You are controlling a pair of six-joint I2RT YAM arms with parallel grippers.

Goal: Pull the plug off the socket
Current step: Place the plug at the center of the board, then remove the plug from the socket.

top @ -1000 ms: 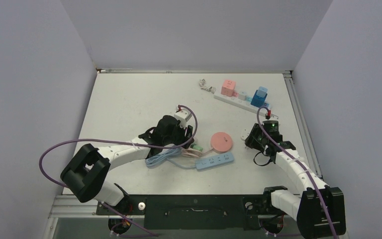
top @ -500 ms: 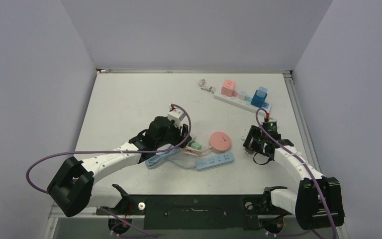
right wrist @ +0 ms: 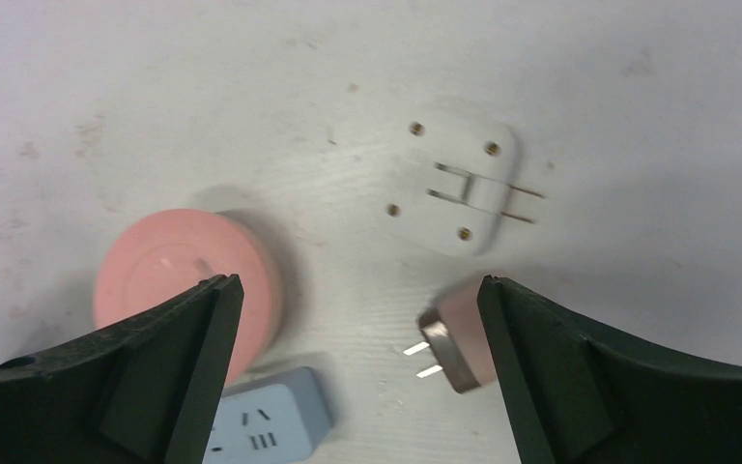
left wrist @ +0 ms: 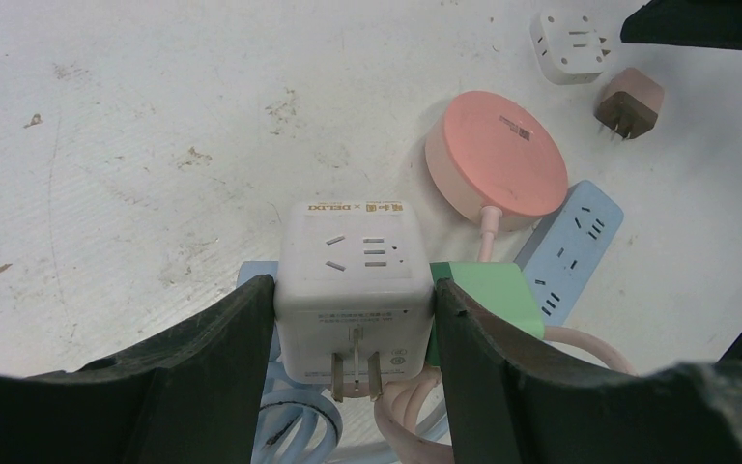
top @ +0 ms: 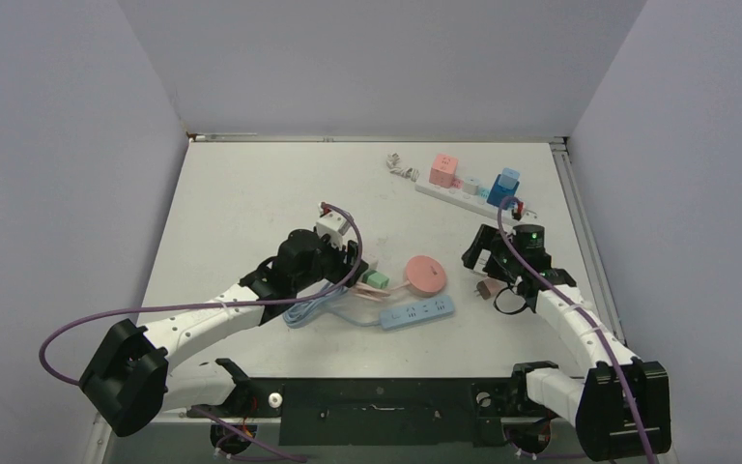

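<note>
while left hand (left wrist: 353, 333) grips white cube adapter (left wrist: 352, 266) | right hand (right wrist: 355, 295) spread wide

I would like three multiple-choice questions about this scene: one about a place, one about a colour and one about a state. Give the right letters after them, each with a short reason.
1. Where is the brown plug?
A. lying on the table, near the flat white adapter
B. between the right gripper's fingers
C. plugged into a power strip

2. What colour is the cube socket held by the left gripper?
A. green
B. white
C. blue

3. In what state is the right gripper?
A. shut on the brown plug
B. open, holding nothing
C. out of view

Answers:
1 A: the right wrist view shows it on the table with its prongs free.
2 B: the left wrist view shows a white cube clamped between the fingers.
3 B: its fingers stand wide apart, with only table between them.
</note>
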